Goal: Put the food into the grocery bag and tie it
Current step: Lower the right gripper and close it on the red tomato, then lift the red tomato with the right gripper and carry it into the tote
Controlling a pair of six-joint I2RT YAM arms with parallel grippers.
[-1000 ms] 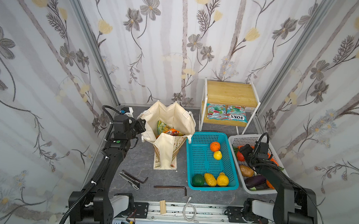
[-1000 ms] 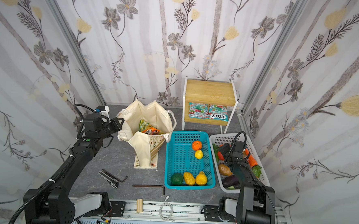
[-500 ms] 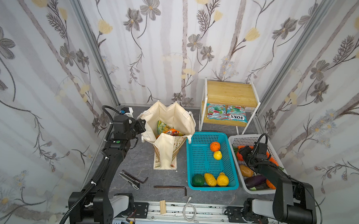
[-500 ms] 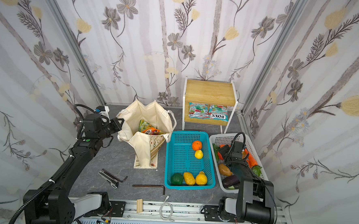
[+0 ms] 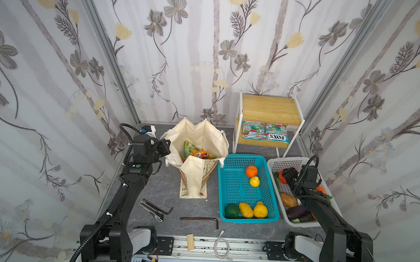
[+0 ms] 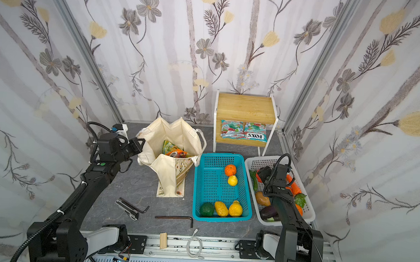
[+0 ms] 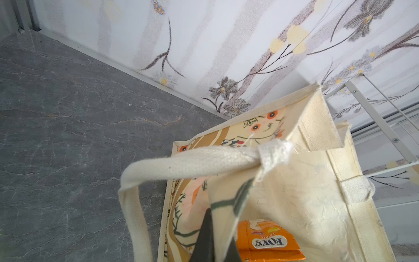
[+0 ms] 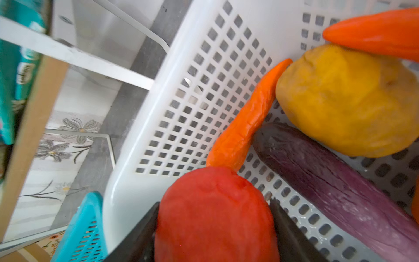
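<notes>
Finds the grocery bag (image 5: 203, 138) standing open on the grey surface (image 5: 161, 188), green and orange snack packets (image 5: 199, 153) already inside. Pinches its rim in the left pincer (image 5: 166, 145), fully shut on the cloth. Clasps the red tomato (image 8: 215, 222) in the right pincer (image 8: 214, 202), part open around it, down in the white basket (image 5: 288, 162). Leaves the orange (image 5: 251, 171) and a lemon (image 5: 254, 181) in the teal basket (image 5: 239, 157) unpacked and the handles untied. Looks early yet.

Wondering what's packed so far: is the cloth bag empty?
No, a green packet and an orange packet lie inside the grocery bag.
</notes>
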